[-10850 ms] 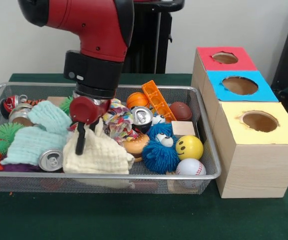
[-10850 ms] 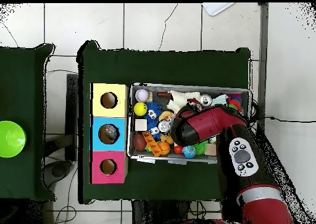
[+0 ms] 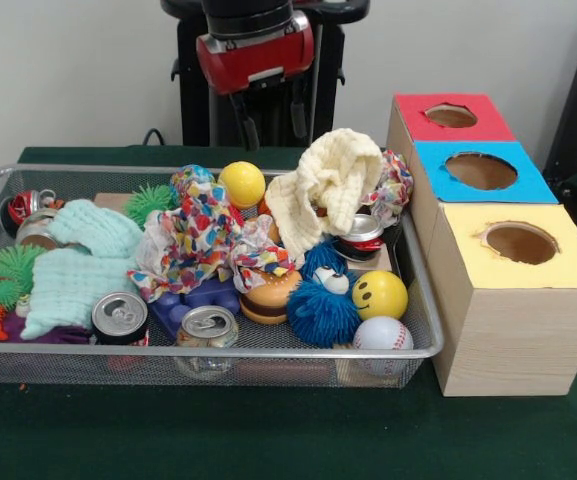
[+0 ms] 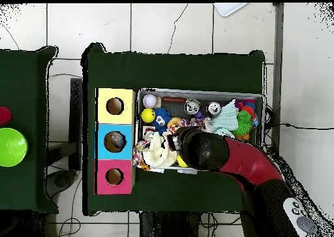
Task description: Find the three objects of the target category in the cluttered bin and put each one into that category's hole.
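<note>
1. Worktop (image 3: 268, 440): green; wire bin (image 3: 420, 300) left, three-hole box (image 3: 513, 300) right.
2. Hand (image 3: 268, 120): raised above bin; fingers seem empty, spread unclear — cannot tell.
3. Bottles: none discernible among clutter; cream cloth (image 3: 328, 185) heaped far right.

A table covered in dark green cloth (image 3: 268, 440) carries two things directly. A wide, shallow rectangular tray of silver wire mesh (image 3: 268, 365), crowded with toys, cloths and drink cans, takes up the left and middle of the table in the front view. Just beside its right end stands a long pale wooden box (image 3: 513, 330), running from the near edge toward the far edge. The box top has three round holes, each in a coloured panel: yellow nearest, blue in the middle, red farthest. Bare green cloth shows along the near edge.
</note>
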Tool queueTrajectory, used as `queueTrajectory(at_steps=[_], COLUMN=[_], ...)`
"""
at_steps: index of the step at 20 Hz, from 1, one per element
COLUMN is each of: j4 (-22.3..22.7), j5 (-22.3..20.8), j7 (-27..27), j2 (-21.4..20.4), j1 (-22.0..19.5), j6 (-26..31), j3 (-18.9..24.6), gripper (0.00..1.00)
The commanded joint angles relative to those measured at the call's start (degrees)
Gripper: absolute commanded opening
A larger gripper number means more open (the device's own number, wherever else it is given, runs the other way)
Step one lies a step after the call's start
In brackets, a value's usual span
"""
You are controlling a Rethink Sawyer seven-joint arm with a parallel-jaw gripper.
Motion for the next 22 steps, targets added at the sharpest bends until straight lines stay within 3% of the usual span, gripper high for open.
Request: queueTrajectory(at_steps=[1,9,15,22], j4=[-6.28,-15.94,-21.58,-23.58], j5=[-0.06,-5.0,-10.14,-17.12], j7=[3.64,0.05,-2.76,-3.93], j2=[-1.66,1.64,5.9,9.26], j1=[1.13,1.43,1.02,0.03], j6=[10.39,15.94,15.32,10.78], j3=[1.96,0.52,-0.17,-0.99], gripper=[1.0,1.0,1.0,1.0])
